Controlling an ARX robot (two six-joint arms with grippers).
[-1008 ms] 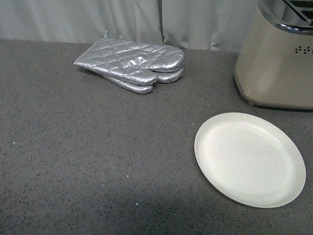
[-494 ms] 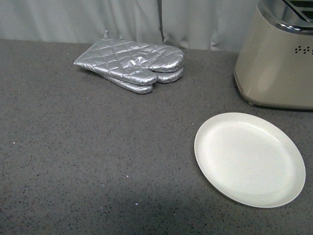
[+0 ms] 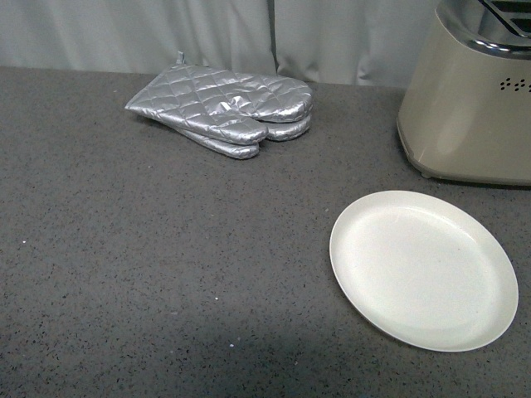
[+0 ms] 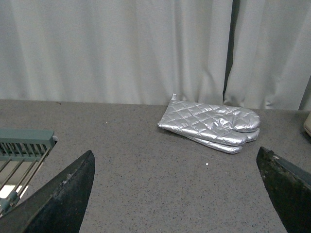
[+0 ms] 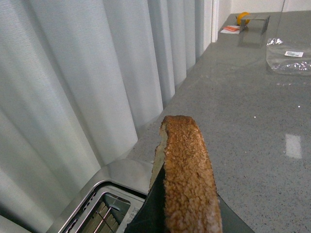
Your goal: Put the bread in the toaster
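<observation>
Nothing on the counter has shifted over the last second in my front view: the round white plate (image 3: 424, 269) sits empty as before, and neither arm has entered that view. I read that as the carry being over the toaster now, with only the lowering left.

Landmark: the large beige metal toaster (image 3: 470, 99) with its chrome slotted top. In the right wrist view, nearest the lens, the slice of light-brown wholemeal bread (image 5: 187, 174) with its darker crust stands on edge, pinched in the right gripper (image 5: 182, 213), whose dark fingers clamp it low on both sides. The toaster's slot (image 5: 104, 213) lies just below and a little to one side of the slice; whether the bread is truly lined up with the slot I can't say from this angle. My guess is a small sideways correction, then a straight descent.

The left gripper (image 4: 177, 194) hangs spread wide with nothing between its dark fingers (image 4: 60, 199), well away from the toaster.

The speckled dark-grey stone counter (image 3: 166, 274) carries the plate just in front of the toaster. A stacked pair of silver quilted oven mitts (image 3: 226, 109) lies well to the toaster's left. A grey-green wire rack (image 4: 22, 155) shows at the edge of the left wrist view. Behind it all hangs a pale pleated curtain (image 3: 166, 33).
</observation>
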